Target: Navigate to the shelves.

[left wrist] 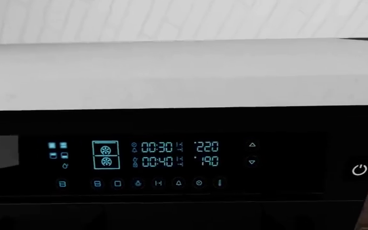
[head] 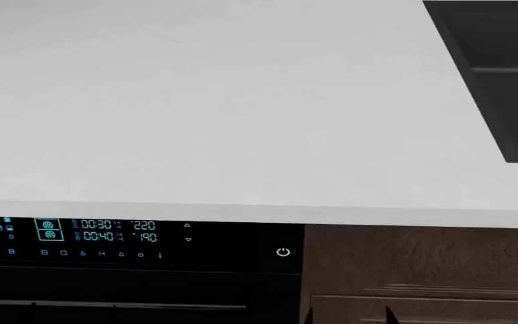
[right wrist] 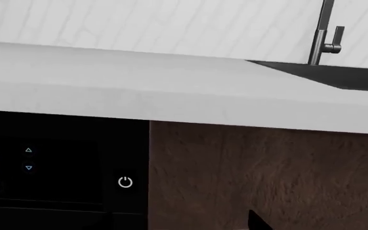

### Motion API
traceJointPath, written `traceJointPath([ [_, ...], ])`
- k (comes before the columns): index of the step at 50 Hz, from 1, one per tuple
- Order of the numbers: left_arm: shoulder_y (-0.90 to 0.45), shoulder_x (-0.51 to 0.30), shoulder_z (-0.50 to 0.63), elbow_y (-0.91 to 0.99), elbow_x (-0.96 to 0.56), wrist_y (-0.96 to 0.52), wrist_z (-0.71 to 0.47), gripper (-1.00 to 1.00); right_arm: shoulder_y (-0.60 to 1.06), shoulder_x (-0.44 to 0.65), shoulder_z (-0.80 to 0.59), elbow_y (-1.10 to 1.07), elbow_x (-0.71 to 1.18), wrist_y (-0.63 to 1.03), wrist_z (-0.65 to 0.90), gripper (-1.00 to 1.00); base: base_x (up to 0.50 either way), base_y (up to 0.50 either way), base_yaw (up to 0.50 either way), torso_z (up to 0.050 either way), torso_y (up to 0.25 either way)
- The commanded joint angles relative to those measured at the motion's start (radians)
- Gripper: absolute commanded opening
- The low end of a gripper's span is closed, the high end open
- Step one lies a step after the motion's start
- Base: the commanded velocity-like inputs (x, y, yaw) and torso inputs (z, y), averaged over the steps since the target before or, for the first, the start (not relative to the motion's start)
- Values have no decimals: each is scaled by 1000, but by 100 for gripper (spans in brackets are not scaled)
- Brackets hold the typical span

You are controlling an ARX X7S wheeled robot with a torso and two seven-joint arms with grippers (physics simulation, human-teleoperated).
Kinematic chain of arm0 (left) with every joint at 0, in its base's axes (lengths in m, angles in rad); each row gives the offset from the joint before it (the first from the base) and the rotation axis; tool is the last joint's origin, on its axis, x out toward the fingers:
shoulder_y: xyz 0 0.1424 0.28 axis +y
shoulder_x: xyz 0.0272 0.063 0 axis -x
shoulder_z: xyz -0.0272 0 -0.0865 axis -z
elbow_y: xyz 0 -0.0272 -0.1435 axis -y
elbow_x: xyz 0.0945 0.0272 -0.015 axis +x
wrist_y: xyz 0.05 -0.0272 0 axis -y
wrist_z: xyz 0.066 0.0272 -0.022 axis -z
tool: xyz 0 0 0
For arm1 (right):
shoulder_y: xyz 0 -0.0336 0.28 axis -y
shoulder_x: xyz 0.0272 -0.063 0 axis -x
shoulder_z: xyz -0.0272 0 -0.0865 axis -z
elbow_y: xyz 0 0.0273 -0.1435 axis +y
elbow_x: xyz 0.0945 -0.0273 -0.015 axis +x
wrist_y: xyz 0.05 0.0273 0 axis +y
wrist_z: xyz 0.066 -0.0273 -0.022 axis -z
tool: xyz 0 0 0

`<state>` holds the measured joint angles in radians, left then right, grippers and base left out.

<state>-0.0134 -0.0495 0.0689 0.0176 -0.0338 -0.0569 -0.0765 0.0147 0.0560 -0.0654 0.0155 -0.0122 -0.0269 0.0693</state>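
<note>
The shelves are out of view in every frame. I face a white countertop (head: 196, 101) with a black built-in oven (head: 115, 277) under it. At the bottom edge of the head view the two dark fingertips of my right gripper (head: 347, 317) stand apart, with brown cabinet showing between them and nothing held. One of its fingertips (right wrist: 258, 223) also pokes into the right wrist view. My left gripper blends into the black oven front, so its fingers are not distinguishable.
The oven's lit control panel (left wrist: 158, 160) and power button (head: 282, 252) sit just below the counter edge. A brown cabinet front (right wrist: 267, 177) is right of the oven. A dark sink (head: 502, 74) with a faucet (right wrist: 325, 33) lies at the counter's right.
</note>
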Motion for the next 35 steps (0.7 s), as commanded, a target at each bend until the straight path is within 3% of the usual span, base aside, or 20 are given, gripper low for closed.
traceJointPath([
  [1, -5, 7, 0, -11, 7, 14, 3, 100, -1, -11, 1, 9, -22, -7, -4, 100, 0, 0, 0, 0, 0],
  [20, -11, -24, 36, -24, -24, 21, -27, 100, -7, 23, -38, -4, 18, -30, 10, 100, 0, 0, 0, 0, 0],
  [35, -2, -43, 56, -4, -44, 19, -43, 100, -8, 32, -46, -6, 46, -8, 37, 100, -158, 7, -497, 0, 0],
])
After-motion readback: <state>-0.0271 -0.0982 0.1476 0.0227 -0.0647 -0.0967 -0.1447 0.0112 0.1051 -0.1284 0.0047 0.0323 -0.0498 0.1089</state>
